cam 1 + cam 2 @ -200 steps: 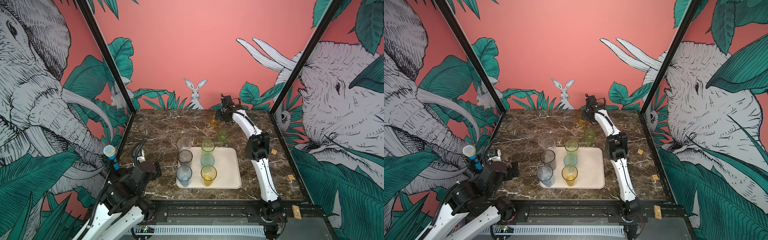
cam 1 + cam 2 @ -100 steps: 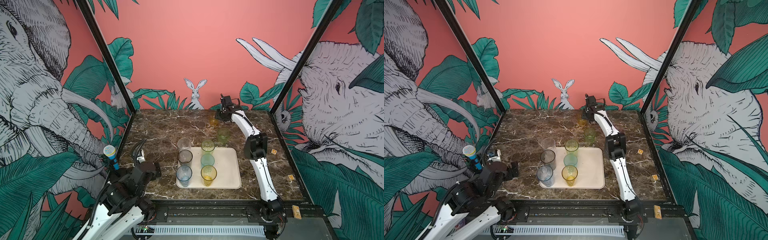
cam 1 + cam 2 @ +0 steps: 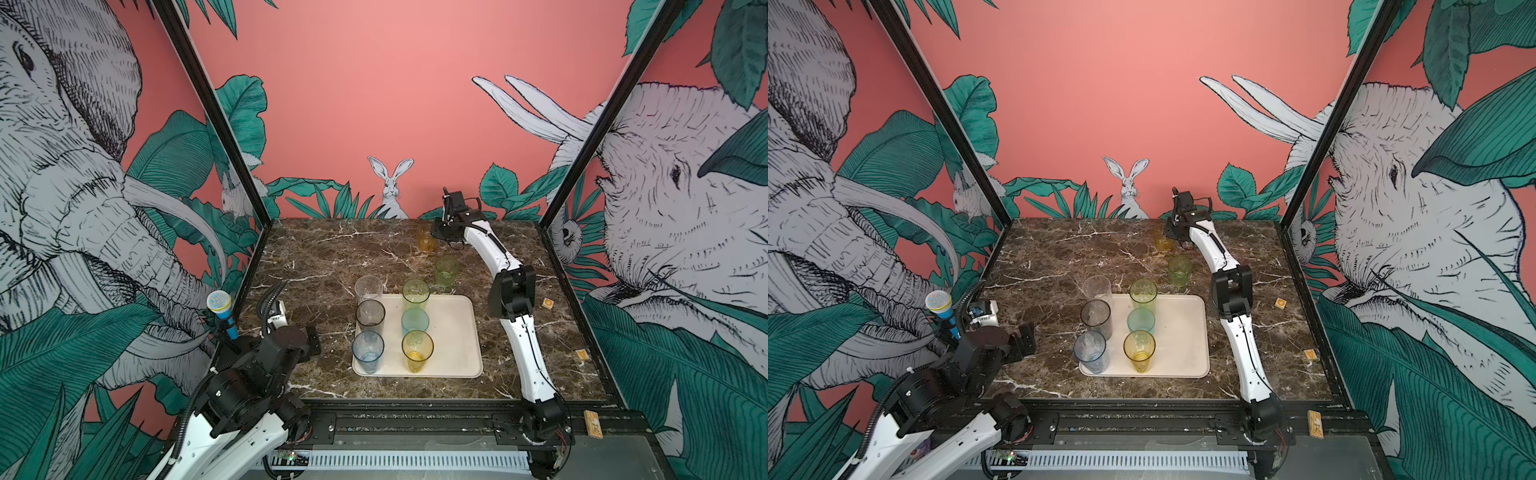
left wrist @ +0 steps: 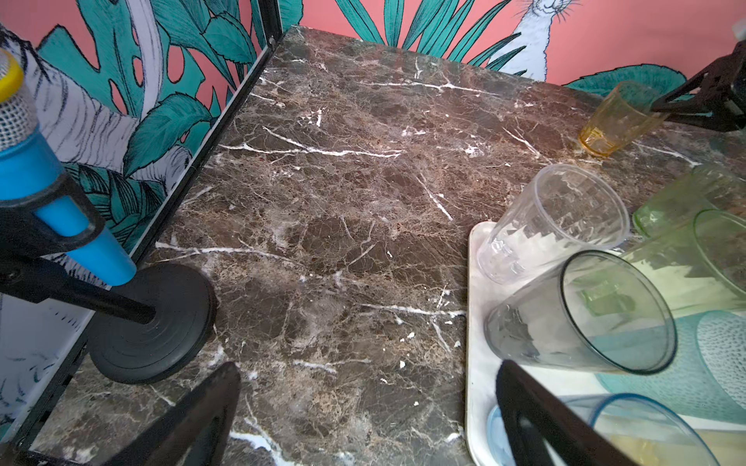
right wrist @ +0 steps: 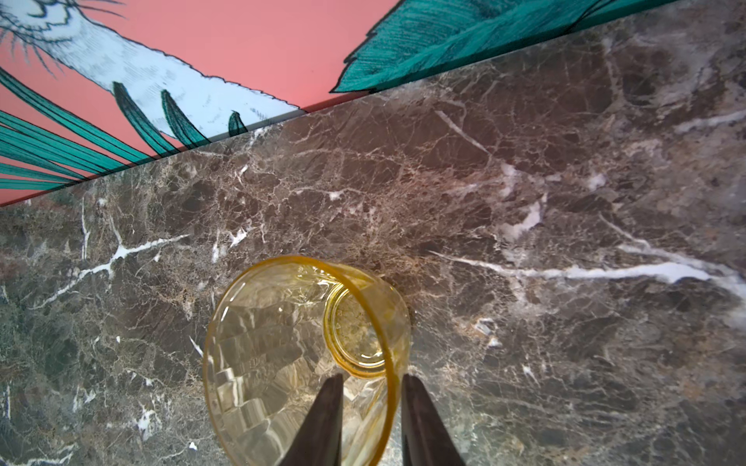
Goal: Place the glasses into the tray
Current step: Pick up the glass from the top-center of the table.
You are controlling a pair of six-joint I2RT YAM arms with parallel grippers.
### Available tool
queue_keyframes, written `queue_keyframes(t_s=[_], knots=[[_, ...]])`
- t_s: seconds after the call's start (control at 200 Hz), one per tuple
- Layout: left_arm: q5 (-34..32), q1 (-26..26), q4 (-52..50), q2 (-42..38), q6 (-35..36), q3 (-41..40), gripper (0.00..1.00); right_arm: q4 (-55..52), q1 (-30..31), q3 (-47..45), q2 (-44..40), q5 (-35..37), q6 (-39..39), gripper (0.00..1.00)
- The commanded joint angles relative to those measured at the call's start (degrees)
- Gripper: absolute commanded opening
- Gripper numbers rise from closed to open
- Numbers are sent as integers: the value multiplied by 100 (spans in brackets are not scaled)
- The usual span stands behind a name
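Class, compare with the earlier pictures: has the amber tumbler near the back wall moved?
No. In a top view the amber tumbler stands on the same spot, just right of the painted rabbit.

A dark brown veined marble counter (image 3: 316,257) is carrying a flat cream rectangular tray (image 3: 453,332) near its front edge; a short amber tumbler (image 3: 427,241) and a short green tumbler (image 3: 447,271) are standing behind it, toward the back edge.

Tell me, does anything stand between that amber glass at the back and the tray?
A short green glass stands on the marble between the amber glass and the far edge of the tray. The right gripper straddles the amber glass's rim; nothing comes between them.
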Motion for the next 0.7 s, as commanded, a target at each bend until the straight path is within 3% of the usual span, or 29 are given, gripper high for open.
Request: queue_keyframes(t_s=[0.0, 0.33, 0.69], knots=[[-25, 16, -77, -57, -107, -21, 99, 58, -59, 9, 135, -82, 12, 26], [13, 19, -77, -87, -137, -42, 99, -111, -88, -1, 109, -43, 65, 24], [95, 19, -53, -91, -147, -86, 99, -159, -99, -119, 57, -144, 34, 14]])
